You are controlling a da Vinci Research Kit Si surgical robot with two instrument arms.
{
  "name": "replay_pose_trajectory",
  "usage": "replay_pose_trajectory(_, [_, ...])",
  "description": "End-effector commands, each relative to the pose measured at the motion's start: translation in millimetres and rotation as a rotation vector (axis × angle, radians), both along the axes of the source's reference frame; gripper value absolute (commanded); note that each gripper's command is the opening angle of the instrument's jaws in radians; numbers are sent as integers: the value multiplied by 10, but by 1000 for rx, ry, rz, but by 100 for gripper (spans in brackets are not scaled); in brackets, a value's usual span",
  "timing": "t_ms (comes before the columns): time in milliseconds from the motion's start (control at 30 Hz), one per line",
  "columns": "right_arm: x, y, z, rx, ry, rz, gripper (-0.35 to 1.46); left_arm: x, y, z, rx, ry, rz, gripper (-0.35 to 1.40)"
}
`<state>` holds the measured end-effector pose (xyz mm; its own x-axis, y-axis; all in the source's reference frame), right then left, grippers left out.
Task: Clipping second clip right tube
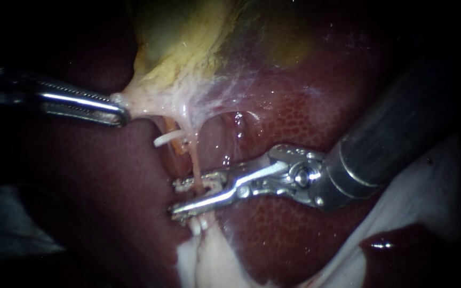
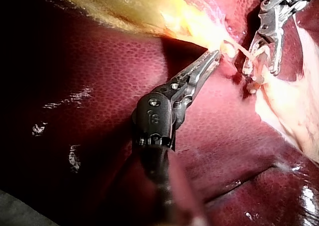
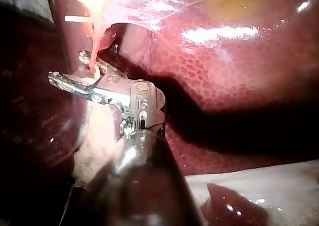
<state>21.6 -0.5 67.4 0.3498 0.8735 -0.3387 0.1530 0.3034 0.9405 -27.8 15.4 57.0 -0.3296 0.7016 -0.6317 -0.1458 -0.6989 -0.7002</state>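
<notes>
Endoscope view: our silver right instrument (image 1: 197, 194) sets its jaws spread astride the thin pink right tube (image 1: 195, 166), seemingly above two white clips (image 1: 196, 227), closing not yet done; left instrument (image 1: 119, 111) pinches yellowish gallbladder (image 1: 174, 56).

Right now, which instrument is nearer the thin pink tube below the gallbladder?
Right. My right instrument has the tube between its open jaws. My left instrument is shut on the edge of the gallbladder, up and to the side, clear of the tube.

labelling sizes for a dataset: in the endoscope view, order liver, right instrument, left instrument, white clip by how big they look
1. liver
2. right instrument, its shaft near the camera, so inflated
3. left instrument
4. white clip
</notes>
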Motion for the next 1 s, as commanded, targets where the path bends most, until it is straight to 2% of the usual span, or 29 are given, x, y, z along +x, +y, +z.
replay_pose_trajectory(33, [0, -1, -2, 7, 5, 2, 48, 0, 0, 0, 0, 1, -1, -35])
replay_pose_trajectory(367, [5, -5, -9, 11, 50, -51, 42, 0, 0, 0, 0, 1, -1, -35])
replay_pose_trajectory(567, [5, -2, -12, 16, 57, -50, 31, 0, 0, 0, 0, 1, -1, -35])
replay_pose_trajectory(667, [5, 1, -13, 17, 54, -44, 22, 0, 0, 0, 0, 1, -1, -35])
replay_pose_trajectory(867, [5, 3, -15, 17, 49, -32, -7, -1, 0, 0, 0, 1, -1, -35])
replay_pose_trajectory(1000, [5, 5, -15, 17, 48, -28, -34, -1, 0, 0, 0, 1, -1, -35])
